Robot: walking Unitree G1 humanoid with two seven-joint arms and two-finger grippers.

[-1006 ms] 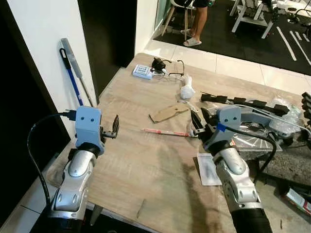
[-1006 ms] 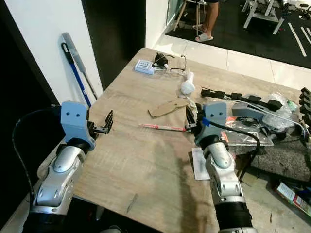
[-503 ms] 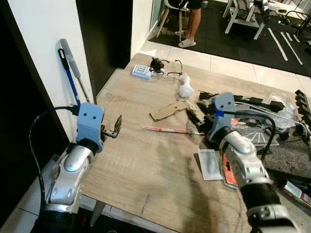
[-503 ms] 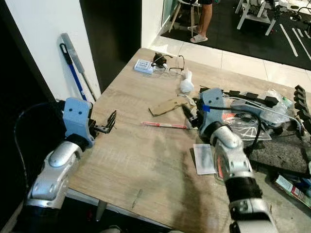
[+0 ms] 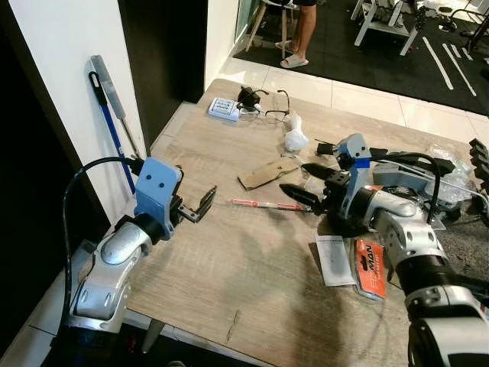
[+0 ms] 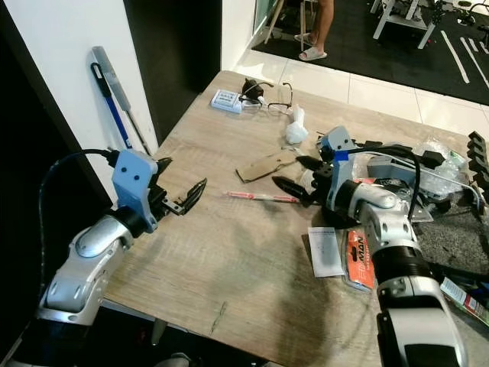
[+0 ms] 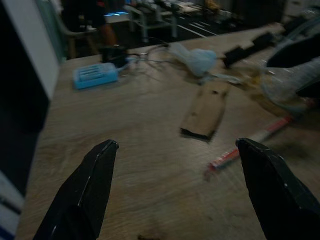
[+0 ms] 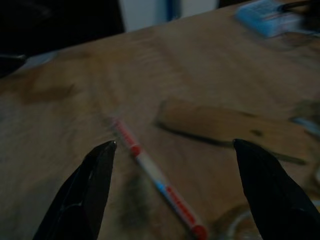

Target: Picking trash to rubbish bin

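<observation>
Right gripper (image 5: 303, 180) jaws spread wide, empty, hovering over right end of thin red-and-white pen (image 5: 265, 205) on wooden table (image 5: 229, 260). Left gripper (image 5: 200, 205) likewise spread, empty, well apart. Brown cardboard scrap (image 5: 264, 174) just behind pen. Orange packet (image 5: 371, 266) lettering unreadable. White crumpled bag (image 5: 294, 138), blue-white box (image 5: 225, 109) farther back.

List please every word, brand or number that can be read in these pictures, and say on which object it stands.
Orange packet beside the right hand: dark print, too blurred to read with certainty.
Red and white pen: markings too small to read.
Blue and white box at the table's far end: print too small to read.
White paper slip: no readable text.
</observation>
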